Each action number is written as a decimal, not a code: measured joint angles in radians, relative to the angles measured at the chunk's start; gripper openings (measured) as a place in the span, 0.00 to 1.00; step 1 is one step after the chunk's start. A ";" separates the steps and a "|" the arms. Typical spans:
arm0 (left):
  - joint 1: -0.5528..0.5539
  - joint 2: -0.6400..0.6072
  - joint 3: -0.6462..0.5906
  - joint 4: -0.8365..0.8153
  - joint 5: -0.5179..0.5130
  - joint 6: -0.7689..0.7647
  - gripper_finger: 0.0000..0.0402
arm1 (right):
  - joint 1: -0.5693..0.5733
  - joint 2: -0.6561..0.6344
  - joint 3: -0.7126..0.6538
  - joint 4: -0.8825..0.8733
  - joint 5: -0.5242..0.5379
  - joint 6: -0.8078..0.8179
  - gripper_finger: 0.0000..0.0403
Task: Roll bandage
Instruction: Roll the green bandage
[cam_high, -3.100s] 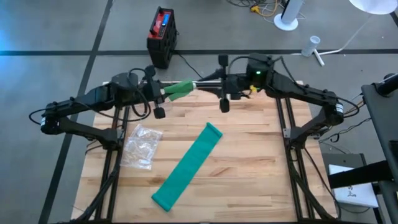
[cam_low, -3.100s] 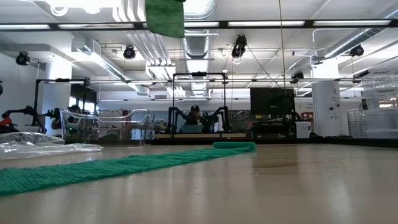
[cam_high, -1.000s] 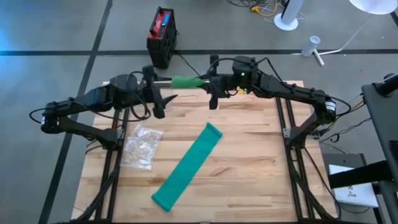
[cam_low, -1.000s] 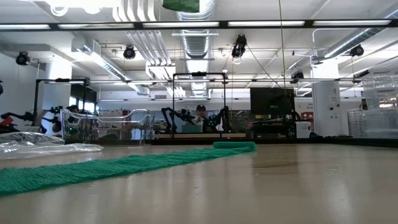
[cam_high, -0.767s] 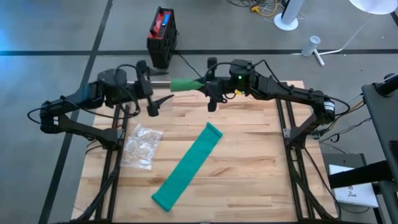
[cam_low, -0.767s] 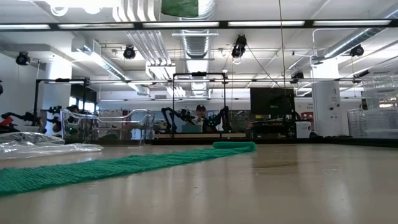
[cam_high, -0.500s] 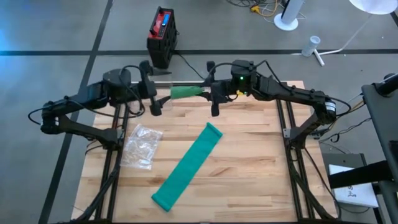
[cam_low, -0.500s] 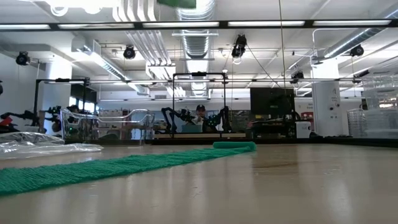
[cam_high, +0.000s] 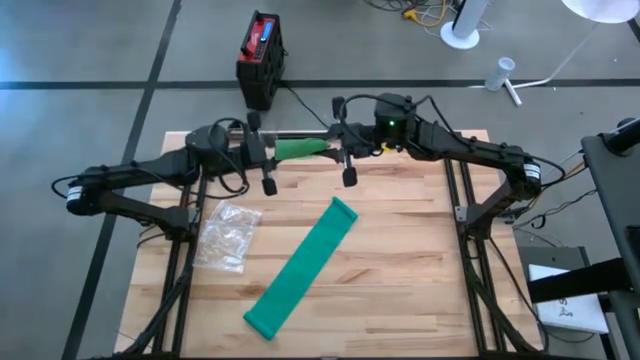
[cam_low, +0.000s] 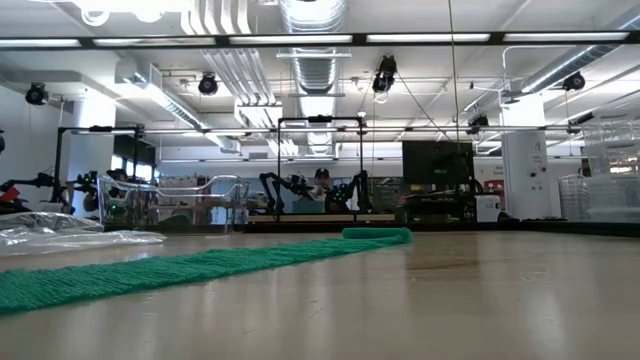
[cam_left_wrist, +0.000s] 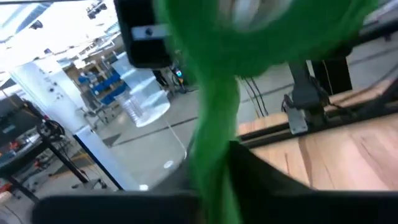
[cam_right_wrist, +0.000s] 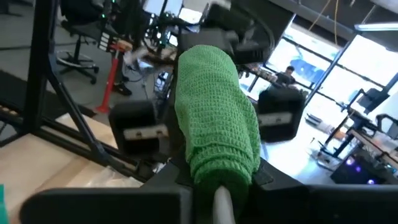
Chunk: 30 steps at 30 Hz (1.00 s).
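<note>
A green bandage roll (cam_high: 298, 149) hangs above the table's far edge between my two grippers. My left gripper (cam_high: 272, 150) is shut on its left end and my right gripper (cam_high: 335, 148) on its right end; both point level at each other. In the right wrist view the roll (cam_right_wrist: 214, 130) fills the middle, and the left wrist view shows it (cam_left_wrist: 217, 124) very close. A second green bandage (cam_high: 300, 265) lies flat and unrolled on the table, its far end (cam_low: 375, 234) slightly thickened. Neither gripper shows in the low view. My left gripper holds the roll's left end (cam_left_wrist: 214, 155) level, from the table's left. A green strip runs down between its fingers. The roll is lifted clear of the table. My right gripper holds the roll's right end (cam_right_wrist: 217, 168) between its two fingers, level, from the table's right. A grey rod end (cam_right_wrist: 221, 200) shows under the roll at the fingers. The roll points straight away from the gripper, clear of the table.
A clear plastic bag (cam_high: 228, 235) lies on the table's left half, beside the flat bandage. A red and black box (cam_high: 260, 55) stands on the floor beyond the far edge. The table's right half is bare wood (cam_high: 400, 260).
My left gripper, open and drawn back toward the table's left, has come back toward the roll and shut on its left end. My right gripper has shut on the roll's right end.
</note>
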<state>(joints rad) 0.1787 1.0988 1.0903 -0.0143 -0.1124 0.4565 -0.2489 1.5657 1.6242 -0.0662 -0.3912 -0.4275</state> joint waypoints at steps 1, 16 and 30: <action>0.000 0.000 -0.013 0.018 0.000 -0.015 0.05 | 0.000 0.000 0.002 -0.001 0.000 0.016 0.10; -0.001 -0.107 -0.040 -0.232 -0.148 -0.021 0.00 | -0.033 -0.048 0.142 -0.320 0.005 0.305 0.11; -0.019 -0.210 0.011 -0.366 -0.035 -0.053 0.13 | -0.004 -0.059 0.026 -0.138 0.106 -0.076 0.10</action>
<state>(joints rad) 0.1596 0.8888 1.1011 -0.3808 -0.1477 0.4039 -0.2533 1.5066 1.6506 -0.2047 -0.2855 -0.5038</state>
